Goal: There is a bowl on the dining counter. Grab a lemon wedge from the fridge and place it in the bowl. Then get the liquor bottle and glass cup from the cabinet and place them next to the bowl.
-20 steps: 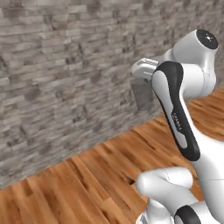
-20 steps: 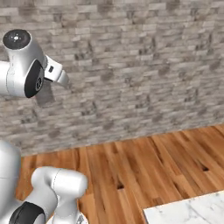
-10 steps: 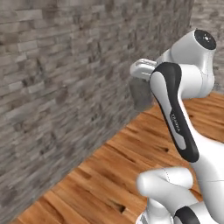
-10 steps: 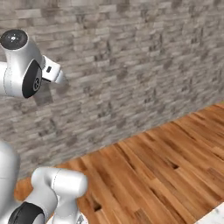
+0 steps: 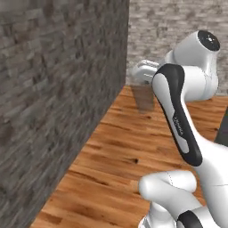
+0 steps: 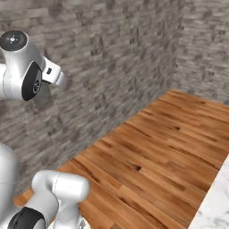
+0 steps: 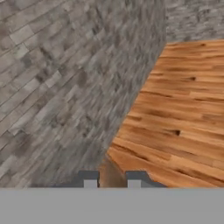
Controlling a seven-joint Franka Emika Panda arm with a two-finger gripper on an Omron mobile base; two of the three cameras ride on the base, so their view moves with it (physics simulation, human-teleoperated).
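My gripper (image 5: 136,72) is raised at shoulder height in front of a grey brick wall (image 5: 53,98), and it also shows in the right base view (image 6: 60,78). It is shut on the glass cup (image 5: 144,98), a translucent grey tumbler hanging just below the fingers. The cup reads as a faint dark patch (image 6: 43,96) against the bricks. In the hand view the two dark fingertips (image 7: 89,179) stand a little apart, with a dim shade between them. A corner of the dining counter (image 6: 217,201) shows at the lower right. The bowl, lemon wedge, fridge, liquor bottle and cabinet are out of view.
The brick wall runs close along the left and meets a second brick wall (image 6: 201,49) at a room corner. Wood floor (image 5: 133,147) lies ahead of the base. A dark object (image 5: 223,133) touches the right edge of the left base view.
The whole picture has swung as the base turns. The wall has slid past and the room corner has come into view. The arm keeps its pose, with the cup still in the gripper.
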